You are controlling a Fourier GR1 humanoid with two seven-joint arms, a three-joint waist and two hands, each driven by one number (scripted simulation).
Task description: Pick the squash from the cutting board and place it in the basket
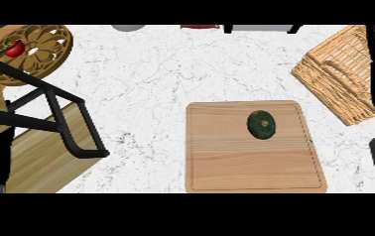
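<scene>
I see neither hand fully in frame, so their state is unknown; squash (261, 124) sits untouched on the cutting board (219, 165), basket (343, 76) well apart upper right — pick not begun, reach needed first.

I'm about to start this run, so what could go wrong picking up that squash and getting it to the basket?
1. The squash is small and rounded, so it might roll on the cutting board when touched.
2. The wicker basket runs off the view's right edge, so a placement could miss it.
3. No hand clearly shows yet, so the whole reach remains.
</scene>
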